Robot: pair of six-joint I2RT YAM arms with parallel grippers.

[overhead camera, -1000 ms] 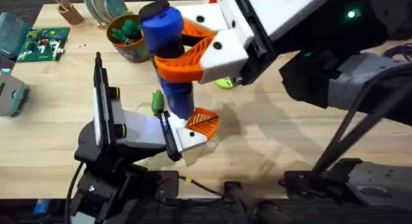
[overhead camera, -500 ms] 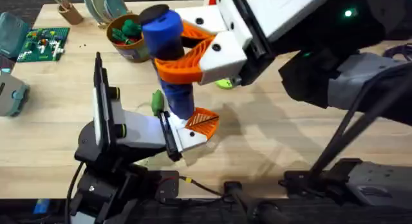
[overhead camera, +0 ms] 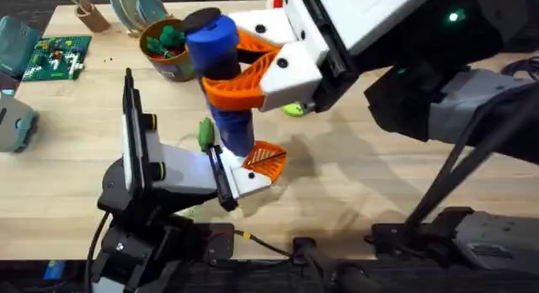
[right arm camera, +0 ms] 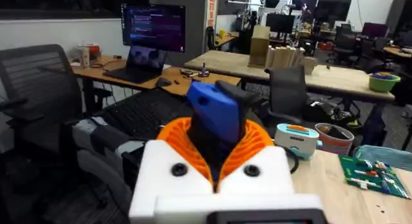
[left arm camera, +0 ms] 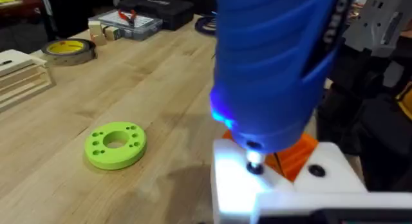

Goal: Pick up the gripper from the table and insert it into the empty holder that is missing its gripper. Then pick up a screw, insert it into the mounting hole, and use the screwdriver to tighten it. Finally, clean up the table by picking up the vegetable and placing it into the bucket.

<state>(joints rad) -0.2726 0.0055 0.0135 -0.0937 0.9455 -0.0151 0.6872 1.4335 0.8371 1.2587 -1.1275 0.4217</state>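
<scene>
Centrally, the screwdriver (overhead camera: 221, 78) is held upright, clamped between the orange pads of the right gripper (overhead camera: 240, 66), its tip set on the holder (overhead camera: 248, 177) bearing the orange gripper (overhead camera: 264, 158). Whether the left gripper's fingers are apart cannot be told. The vegetable (overhead camera: 205, 132) is just left of the screwdriver in the overhead view; the bucket (overhead camera: 168, 47) stands farther back. A lime-green disc (left arm camera: 116, 145) on the wooden table (left arm camera: 154, 82) is seen whole from the left wrist. Office desks are seen from the right wrist.

The screwdriver (overhead camera: 221, 78) hides the holder's mounting hole, and its top is cut off in the left wrist view.
</scene>
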